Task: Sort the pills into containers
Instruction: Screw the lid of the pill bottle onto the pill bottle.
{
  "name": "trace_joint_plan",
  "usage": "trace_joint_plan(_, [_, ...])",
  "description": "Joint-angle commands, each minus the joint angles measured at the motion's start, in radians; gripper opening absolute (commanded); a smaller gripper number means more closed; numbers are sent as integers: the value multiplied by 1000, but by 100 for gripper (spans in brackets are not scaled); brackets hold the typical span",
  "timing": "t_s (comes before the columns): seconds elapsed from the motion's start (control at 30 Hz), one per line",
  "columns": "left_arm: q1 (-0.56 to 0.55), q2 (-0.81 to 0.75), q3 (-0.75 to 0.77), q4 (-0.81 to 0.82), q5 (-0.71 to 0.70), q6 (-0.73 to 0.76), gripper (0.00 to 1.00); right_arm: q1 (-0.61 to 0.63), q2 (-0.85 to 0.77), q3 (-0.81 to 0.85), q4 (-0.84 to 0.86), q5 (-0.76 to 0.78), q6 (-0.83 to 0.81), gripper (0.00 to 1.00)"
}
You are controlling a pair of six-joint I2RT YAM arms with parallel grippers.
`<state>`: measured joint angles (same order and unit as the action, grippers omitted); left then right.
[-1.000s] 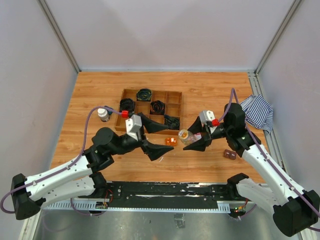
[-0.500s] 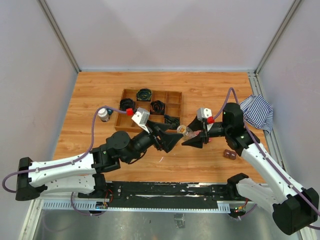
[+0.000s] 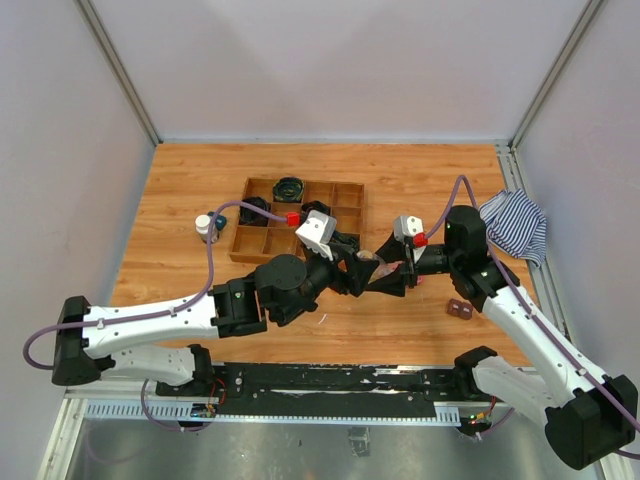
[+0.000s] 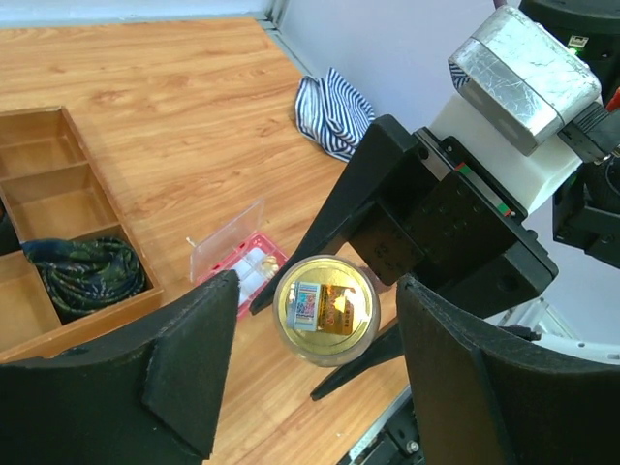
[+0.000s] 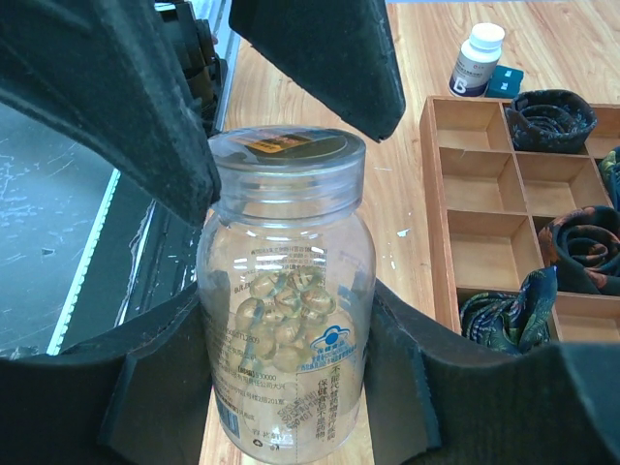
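One clear vial point(image 5: 286, 300), blue print illegible

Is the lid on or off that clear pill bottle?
On. The right wrist view shows the clear lid seated on the bottle held by the right gripper, pills inside.

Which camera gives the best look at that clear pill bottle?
The right wrist view: the clear pill bottle fills the frame, side on, with capsules and label visible. The left wrist view shows only its lid from above. In the top view the bottle is a tiny, half-hidden glimpse.
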<state>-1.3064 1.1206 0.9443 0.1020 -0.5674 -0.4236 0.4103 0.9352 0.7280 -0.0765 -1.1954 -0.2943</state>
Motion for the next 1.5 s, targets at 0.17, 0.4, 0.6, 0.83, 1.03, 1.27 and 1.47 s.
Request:
trace_joint_plan(0.17, [-14, 36, 59, -40, -8, 18, 51, 1, -6, 24, 7, 1, -15, 1])
trace_joint_plan(0.4, [-13, 4, 16, -17, 59, 29, 29, 0, -9, 23, 13, -11, -12, 1])
trace_joint_plan(0.6, [88, -80, -135, 144, 445, 135, 20, 0, -23, 9, 50, -76, 6, 1])
trace_joint_plan(0.83, [176, -54, -161, 177, 808, 420, 18, 0, -23, 1, 67, -105, 20, 1])
trace_joint_plan(1.03, [265, -59, -158, 128, 1038, 631, 17, 1, -24, 2, 68, -109, 19, 1])
trace_joint_plan(1.27, [335, -27, -118, 116, 1159, 684, 36, 0, -22, 1, 68, -110, 18, 1])
trace_joint_plan(1.47, [339, -28, -112, 173, 1070, 603, 71, 0, -24, 2, 66, -110, 15, 1])
